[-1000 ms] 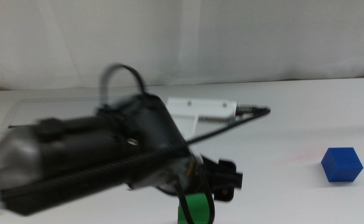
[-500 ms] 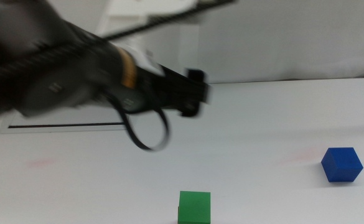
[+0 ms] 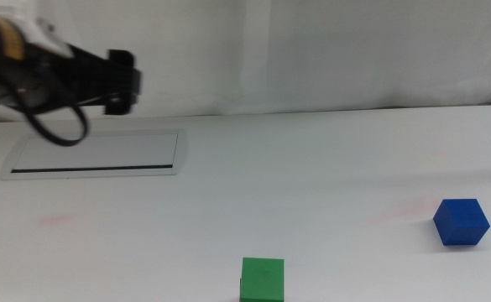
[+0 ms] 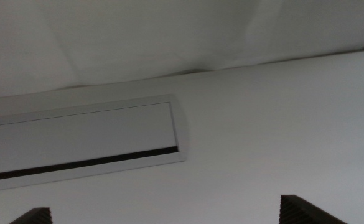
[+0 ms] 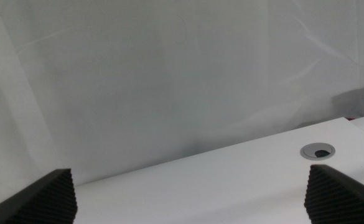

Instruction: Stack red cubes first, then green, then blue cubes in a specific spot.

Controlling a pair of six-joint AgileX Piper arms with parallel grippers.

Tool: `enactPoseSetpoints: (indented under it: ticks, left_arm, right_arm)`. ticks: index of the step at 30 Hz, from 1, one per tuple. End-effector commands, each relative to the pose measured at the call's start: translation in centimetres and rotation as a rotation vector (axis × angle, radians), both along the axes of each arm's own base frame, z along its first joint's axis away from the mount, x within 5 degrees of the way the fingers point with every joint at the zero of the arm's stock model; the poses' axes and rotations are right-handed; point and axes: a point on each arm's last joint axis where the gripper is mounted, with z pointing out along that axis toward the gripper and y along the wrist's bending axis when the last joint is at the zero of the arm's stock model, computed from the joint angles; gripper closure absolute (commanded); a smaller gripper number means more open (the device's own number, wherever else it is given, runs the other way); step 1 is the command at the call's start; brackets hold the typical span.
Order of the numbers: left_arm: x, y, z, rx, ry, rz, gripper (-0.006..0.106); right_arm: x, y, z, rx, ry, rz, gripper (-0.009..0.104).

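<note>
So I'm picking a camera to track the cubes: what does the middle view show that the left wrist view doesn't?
Only the middle view shows the green cube at the near edge, the blue cube at right, and the left end effector raised at upper left. Only the left wrist view shows that end effector's jaws open and empty. Both show the white table and its grey slotted plate. No red cube is visible in either.
</note>
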Motion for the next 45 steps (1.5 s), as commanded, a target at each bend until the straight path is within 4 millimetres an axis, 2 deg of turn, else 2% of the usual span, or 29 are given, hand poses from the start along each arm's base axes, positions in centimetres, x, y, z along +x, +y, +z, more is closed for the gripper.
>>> enactPoseSetpoints:
  ticks: [1,5,10,12,14,20,21,22,25,26,29,34,40,45]
  left_arm:
    - [-1.0,0.9,0.3,-0.002,-0.005,0.003,0.009]
    - [-3.2,1.7,1.0,-0.039,-0.028,-0.025,0.009]
    - [-6.8,2.6,1.9,-0.096,-0.068,-0.112,0.009]
    - [-8.1,2.9,2.1,-0.098,-0.087,-0.157,0.009]
    - [-10.0,3.3,2.0,-0.144,-0.109,-0.198,0.009]
    - [-12.0,3.9,1.2,-0.181,-0.133,-0.232,0.009]
    - [-12.2,4.0,1.1,-0.176,-0.137,-0.237,0.009]
    - [-12.4,4.1,1.0,-0.166,-0.138,-0.245,0.009]
    - [-12.5,4.0,0.9,-0.178,-0.121,-0.247,0.009]
    - [-12.5,3.9,0.9,-0.189,-0.12,-0.259,0.009]
    - [-12.6,3.8,0.9,-0.196,-0.12,-0.261,0.009]
    - [-12.6,3.8,0.9,-0.194,-0.116,-0.261,0.009]
    - [-12.6,3.8,0.9,-0.204,-0.112,-0.263,0.009]
    - [-12.7,3.7,0.8,-0.206,-0.105,-0.264,0.009]
  right_arm:
    - [0.0,-0.1,0.0,-0.008,-0.008,-0.009,-0.008]
    - [0.0,-0.1,0.0,0.003,-0.008,-0.009,-0.008]
    - [0.0,0.1,-0.1,0.098,0.023,0.005,-0.008]
    - [-0.1,0.2,0.4,0.108,0.043,0.024,-0.008]
    - [-0.4,0.5,2.2,0.099,0.048,0.056,-0.008]
    - [-0.2,0.9,6.9,-0.02,0.181,0.103,-0.008]
    - [0.1,0.9,7.6,-0.021,0.224,0.099,-0.008]
    - [0.8,0.7,9.4,-0.021,0.309,0.065,-0.008]
    - [2.2,0.3,11.3,-0.077,0.435,0.027,-0.008]
    - [3.3,0.3,12.2,-0.098,0.517,0.022,-0.008]
    - [5.1,0.5,13.1,-0.128,0.65,0.033,-0.008]
    - [8.8,0.8,12.6,-0.17,0.859,0.057,-0.008]
    - [12.6,1.2,9.7,-0.212,1.026,0.101,-0.008]
    - [15.0,1.5,7.5,-0.233,1.094,0.134,-0.008]
